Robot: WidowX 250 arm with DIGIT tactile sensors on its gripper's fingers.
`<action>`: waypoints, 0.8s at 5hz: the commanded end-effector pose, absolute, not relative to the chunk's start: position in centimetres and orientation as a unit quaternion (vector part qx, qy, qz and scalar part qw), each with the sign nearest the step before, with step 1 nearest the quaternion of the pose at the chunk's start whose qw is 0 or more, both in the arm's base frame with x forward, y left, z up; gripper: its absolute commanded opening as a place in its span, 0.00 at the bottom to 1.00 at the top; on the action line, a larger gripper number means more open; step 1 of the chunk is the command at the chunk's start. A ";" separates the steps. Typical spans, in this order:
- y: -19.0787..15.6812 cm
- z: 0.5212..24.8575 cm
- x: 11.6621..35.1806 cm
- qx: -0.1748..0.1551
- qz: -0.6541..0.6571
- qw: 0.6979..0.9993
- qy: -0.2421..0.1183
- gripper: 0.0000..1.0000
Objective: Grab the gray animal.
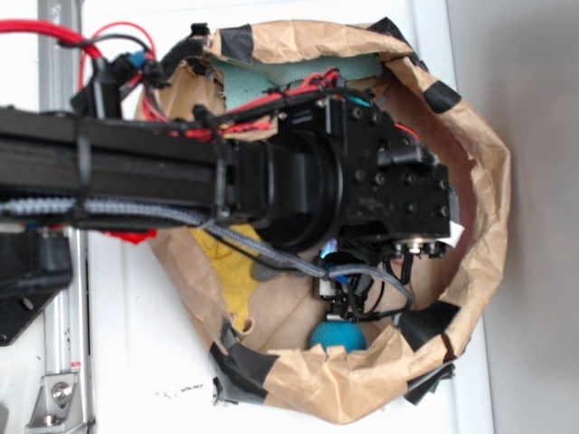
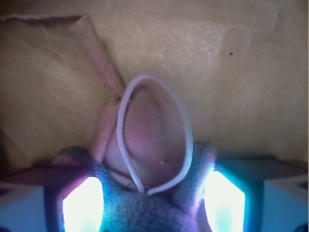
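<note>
Wrist view shows the gray animal (image 2: 145, 203) pressed between the glowing fingers (image 2: 82, 205) of the hand (image 2: 152, 208), which grips it, pink ear (image 2: 154, 140) jutting forward over brown paper (image 2: 241, 72).

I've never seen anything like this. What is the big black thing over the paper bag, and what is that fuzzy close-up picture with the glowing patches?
The black thing is a robot arm, seen from above by a fixed camera. It reaches into a brown paper bag whose rim is patched with black tape. In the bag you can see a blue ball near the lower rim and a yellow cloth under the arm.

The close-up comes from a small camera on the arm's wrist, looking down between its fingers. The glowing patches are the fingers, one each side. Between them sits gray fur, the gray animal, a plush toy. The pink shape ringed by a pale cord looks like its ear, lying on the bag's floor.

The fingers flank the toy closely, but whether they are squeezing it I cannot tell.
</note>
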State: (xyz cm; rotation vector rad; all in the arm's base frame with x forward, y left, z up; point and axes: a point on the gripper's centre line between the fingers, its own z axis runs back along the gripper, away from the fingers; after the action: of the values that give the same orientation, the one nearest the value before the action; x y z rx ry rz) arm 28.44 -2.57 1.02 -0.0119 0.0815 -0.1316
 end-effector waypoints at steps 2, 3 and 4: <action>-2.0 12.0 28.2 -0.014 -0.048 0.997 -0.062 0.00; -1.6 17.0 28.8 -0.015 -0.031 0.996 -0.087 0.00; -1.6 19.6 28.2 0.113 0.012 0.991 -0.077 0.00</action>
State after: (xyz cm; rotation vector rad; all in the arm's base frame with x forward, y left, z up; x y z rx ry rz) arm 28.34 -0.32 17.66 0.2285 -0.0673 0.0338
